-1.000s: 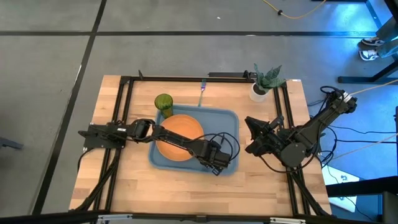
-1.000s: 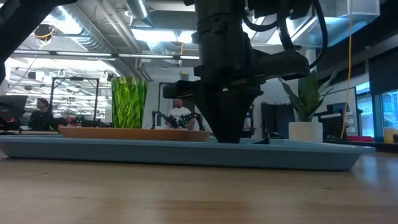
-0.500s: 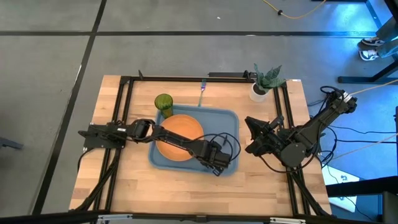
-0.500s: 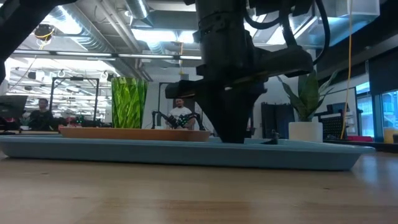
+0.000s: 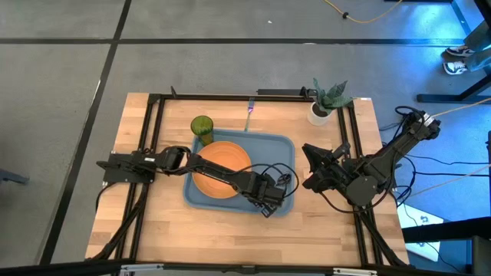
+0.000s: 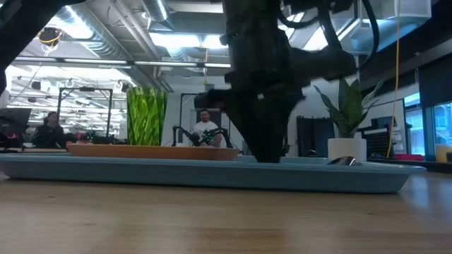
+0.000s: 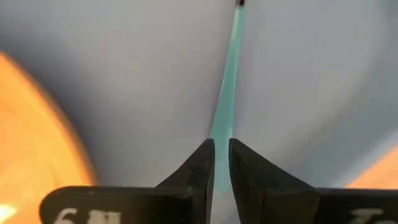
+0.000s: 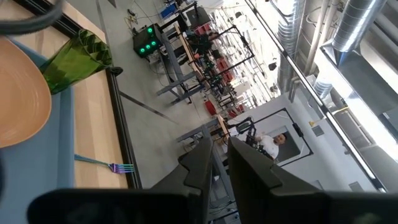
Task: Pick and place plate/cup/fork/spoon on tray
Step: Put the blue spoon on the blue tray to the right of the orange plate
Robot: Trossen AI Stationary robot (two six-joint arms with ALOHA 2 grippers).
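Left gripper (image 7: 221,163) jaws now wider, spoon (image 7: 227,93) handle between them.

- Tray (image 6: 212,175) is being seen edge-on, lying across wood table (image 6: 226,222).
- Plate (image 6: 152,151) is sitting in tray, left side; cup (image 6: 146,116) is standing upright behind it.
- Left gripper (image 6: 265,144) is being held down into tray, right of plate; fingers' state can't be told.
- Spoon (image 6: 342,161) bowl is lying in tray w/ potted plant (image 6: 347,123) behind.
- Seated people are being seen in bkgd.
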